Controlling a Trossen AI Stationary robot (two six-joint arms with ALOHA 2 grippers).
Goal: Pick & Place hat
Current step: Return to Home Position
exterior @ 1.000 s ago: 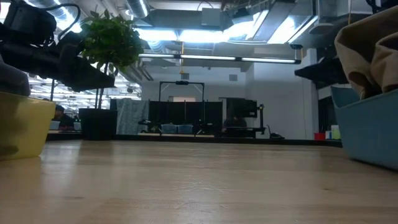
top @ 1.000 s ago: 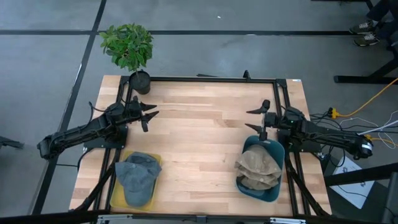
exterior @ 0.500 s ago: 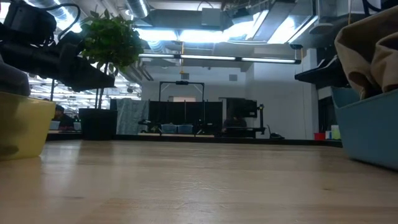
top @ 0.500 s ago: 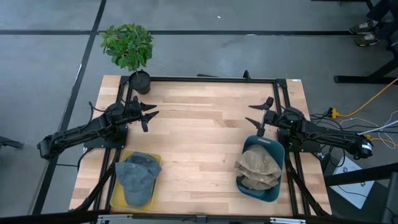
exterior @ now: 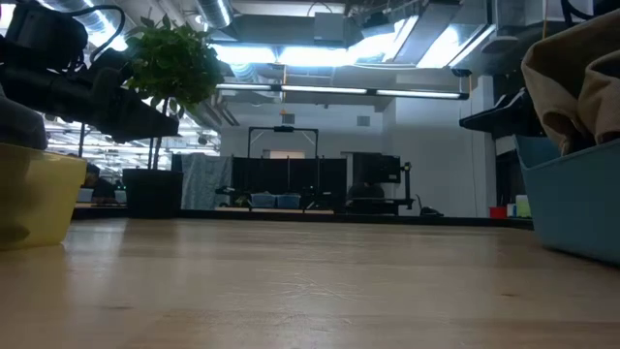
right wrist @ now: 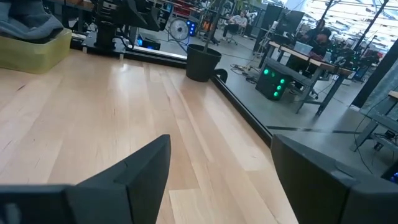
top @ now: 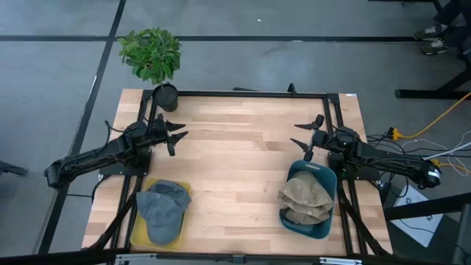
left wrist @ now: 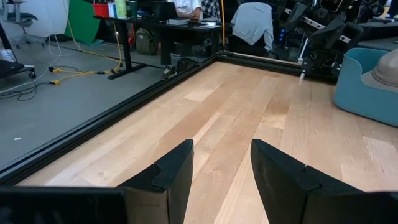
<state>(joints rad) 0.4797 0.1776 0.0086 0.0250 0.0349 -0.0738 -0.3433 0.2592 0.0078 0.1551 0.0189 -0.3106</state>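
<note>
A grey-blue cap (top: 161, 210) lies in a yellow bin (top: 185, 190) at the table's near left. A tan hat (top: 305, 199) lies in a blue bin (top: 324, 175) at the near right. My left gripper (top: 179, 135) hovers open above the table's left side, beyond the yellow bin, fingers level and pointing toward the middle. My right gripper (top: 303, 137) hovers open just beyond the blue bin, also pointing toward the middle. The left wrist view shows the tan hat (left wrist: 385, 65); the right wrist view shows the cap (right wrist: 25, 22). Nothing sits between either pair of fingers.
A potted plant (top: 152, 59) stands at the table's far left corner. A black frame rail (top: 250, 93) runs along the far edge and down both sides. Bare wood (top: 235, 162) lies between the two bins.
My right gripper has turned a little at the wrist while staying in place above the table, still open. The hats and bins have not moved.
</note>
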